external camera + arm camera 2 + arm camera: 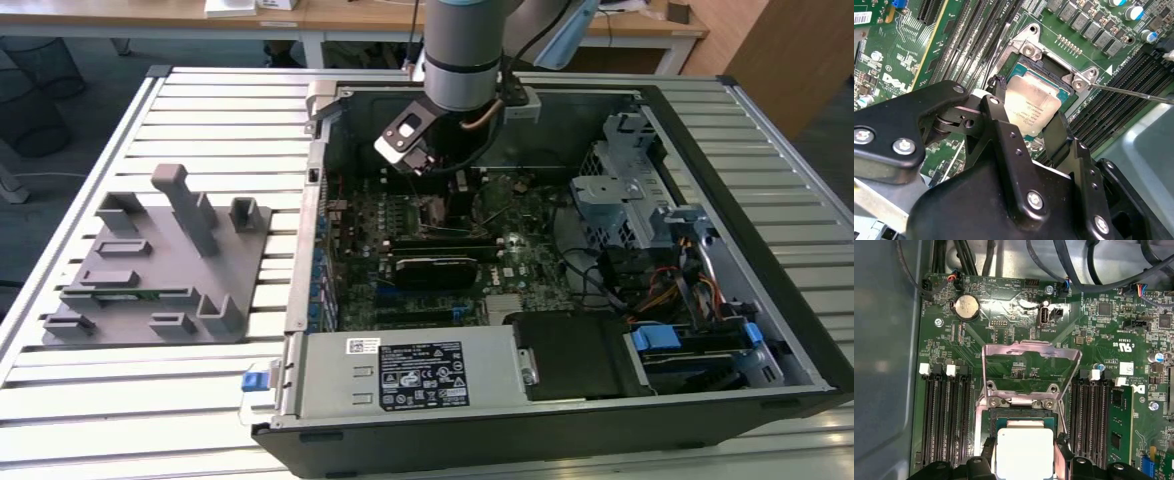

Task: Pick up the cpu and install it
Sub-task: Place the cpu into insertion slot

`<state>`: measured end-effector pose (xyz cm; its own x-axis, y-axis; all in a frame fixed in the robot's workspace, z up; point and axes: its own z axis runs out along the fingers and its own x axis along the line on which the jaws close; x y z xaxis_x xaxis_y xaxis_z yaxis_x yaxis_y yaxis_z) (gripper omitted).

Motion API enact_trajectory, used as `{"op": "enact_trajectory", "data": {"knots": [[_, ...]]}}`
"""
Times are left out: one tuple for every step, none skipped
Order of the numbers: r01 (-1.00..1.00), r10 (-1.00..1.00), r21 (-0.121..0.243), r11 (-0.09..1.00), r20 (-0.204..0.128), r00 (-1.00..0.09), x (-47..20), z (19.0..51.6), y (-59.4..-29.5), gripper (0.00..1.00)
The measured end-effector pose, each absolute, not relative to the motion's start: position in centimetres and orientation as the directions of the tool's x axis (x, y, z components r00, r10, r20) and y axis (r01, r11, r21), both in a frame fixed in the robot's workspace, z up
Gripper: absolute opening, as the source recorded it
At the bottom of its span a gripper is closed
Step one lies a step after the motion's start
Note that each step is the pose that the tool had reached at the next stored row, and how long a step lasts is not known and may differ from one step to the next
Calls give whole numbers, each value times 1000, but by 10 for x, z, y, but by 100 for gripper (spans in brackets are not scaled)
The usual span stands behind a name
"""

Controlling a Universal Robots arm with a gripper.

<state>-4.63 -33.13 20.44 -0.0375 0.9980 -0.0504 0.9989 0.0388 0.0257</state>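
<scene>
pincer [1027, 125] clenched on the cpu [1030, 104], held flat just above the open socket [1019, 417], edges square to its frame, raised load plate [1031, 365] standing clear beyond it.

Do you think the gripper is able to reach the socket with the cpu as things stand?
Probably yes: the retention frame is swung open, the socket lies bare, and the gripper holds the cpu right at it.
</scene>
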Motion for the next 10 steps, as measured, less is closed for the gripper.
{"op": "enact_trajectory", "data": {"knots": [[999,998,26,39,-50,-37,-46,204,-331,54],[999,998,26,39,-50,-37,-46,204,-331,54],[999,998,26,39,-50,-37,-46,204,-331,54],[999,998,26,38,-50,-37,-46,204,-331,54],[999,998,26,37,-50,-36,-46,203,-331,54],[999,998,26,36,-50,-34,-46,203,-331,54],[999,998,26,33,-50,-32,-46,203,-331,54],[999,998,26,31,-50,-30,-46,202,-331,54],[999,998,26,30,-50,-28,-46,202,-331,54],[999,998,26,29,-50,-27,-46,202,-331,54]]}}
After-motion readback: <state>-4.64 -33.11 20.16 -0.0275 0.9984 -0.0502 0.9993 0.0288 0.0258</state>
